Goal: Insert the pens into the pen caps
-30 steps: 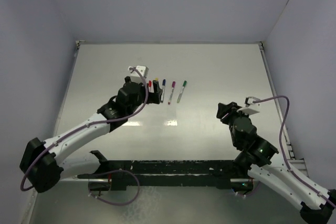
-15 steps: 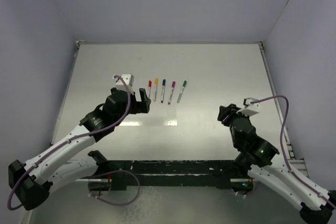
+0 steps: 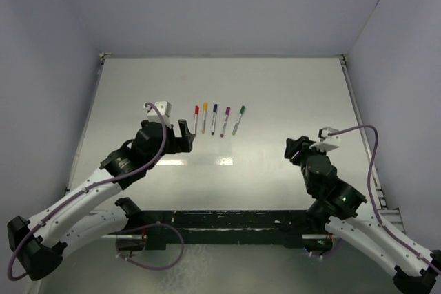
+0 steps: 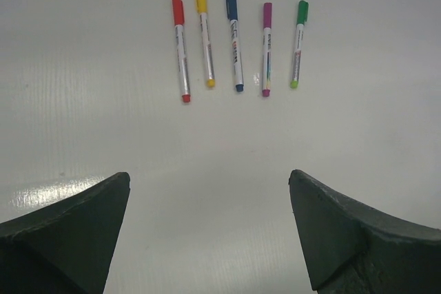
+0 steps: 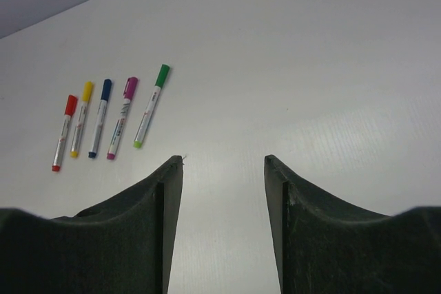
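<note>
Several pens lie side by side on the white table, each with its cap on its far end: red (image 4: 180,49), yellow (image 4: 204,36), blue (image 4: 235,40), purple (image 4: 267,49) and green (image 4: 298,43). The row shows in the top view from the red pen (image 3: 196,118) to the green pen (image 3: 238,119), and in the right wrist view from the red pen (image 5: 63,132) to the green pen (image 5: 151,106). My left gripper (image 3: 186,132) (image 4: 209,180) is open and empty, just near-left of the row. My right gripper (image 3: 293,149) (image 5: 224,160) is open and empty, well right of the pens.
The white table (image 3: 289,94) has a raised rim at its left and right edges, with grey walls on three sides. A black rail (image 3: 227,222) runs along the near edge between the arm bases.
My left gripper has drawn back from over the red and yellow pens toward the near left, leaving them on the table. The right arm has barely moved.
</note>
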Controlling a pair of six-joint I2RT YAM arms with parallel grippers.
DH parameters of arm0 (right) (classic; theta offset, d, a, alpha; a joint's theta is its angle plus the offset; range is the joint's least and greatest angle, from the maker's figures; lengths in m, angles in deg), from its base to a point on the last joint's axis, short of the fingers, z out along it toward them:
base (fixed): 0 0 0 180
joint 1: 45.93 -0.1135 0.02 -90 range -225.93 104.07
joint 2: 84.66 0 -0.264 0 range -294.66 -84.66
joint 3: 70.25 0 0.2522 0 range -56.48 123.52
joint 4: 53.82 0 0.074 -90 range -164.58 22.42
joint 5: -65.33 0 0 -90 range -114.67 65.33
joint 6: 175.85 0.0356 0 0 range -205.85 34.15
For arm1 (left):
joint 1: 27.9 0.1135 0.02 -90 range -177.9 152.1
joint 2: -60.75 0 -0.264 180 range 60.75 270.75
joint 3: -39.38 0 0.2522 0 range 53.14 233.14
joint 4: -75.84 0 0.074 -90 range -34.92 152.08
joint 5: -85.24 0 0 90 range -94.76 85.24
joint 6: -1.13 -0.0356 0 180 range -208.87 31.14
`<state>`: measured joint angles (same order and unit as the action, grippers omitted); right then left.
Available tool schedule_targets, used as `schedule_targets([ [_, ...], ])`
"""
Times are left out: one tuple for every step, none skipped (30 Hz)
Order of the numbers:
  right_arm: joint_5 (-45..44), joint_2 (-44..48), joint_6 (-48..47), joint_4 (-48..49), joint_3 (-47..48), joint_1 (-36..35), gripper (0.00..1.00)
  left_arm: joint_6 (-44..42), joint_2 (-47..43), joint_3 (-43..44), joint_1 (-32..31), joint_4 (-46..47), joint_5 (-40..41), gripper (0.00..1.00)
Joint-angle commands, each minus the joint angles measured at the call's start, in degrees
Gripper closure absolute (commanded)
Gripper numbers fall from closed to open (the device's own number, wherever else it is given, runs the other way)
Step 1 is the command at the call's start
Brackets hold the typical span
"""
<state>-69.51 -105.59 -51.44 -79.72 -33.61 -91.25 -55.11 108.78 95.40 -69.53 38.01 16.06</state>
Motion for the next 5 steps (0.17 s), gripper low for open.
schedule_targets([
  [0.7,-1.0,-0.7,3.7,-0.5,0.1,0.47,0.8,-1.6,-0.8,0.3,0.1,1.9,0.01],
  [0.7,-1.4,-0.6,3.7,-0.4,0.1,0.47,0.8,-2.0,-1.4,0.3,0.5,2.1,0.01],
  [0.4,-1.8,-0.5,3.6,-0.3,0.0,0.47,0.9,-2.5,-2.0,0.3,0.9,2.4,0.01],
  [0.3,-2.1,-0.5,3.5,-0.2,0.1,0.47,0.8,-3.0,-2.4,0.3,1.2,2.5,0.01],
  [0.2,-2.3,-0.5,3.4,0.0,0.1,0.47,0.8,-3.3,-2.5,0.3,1.3,2.7,0.01],
])
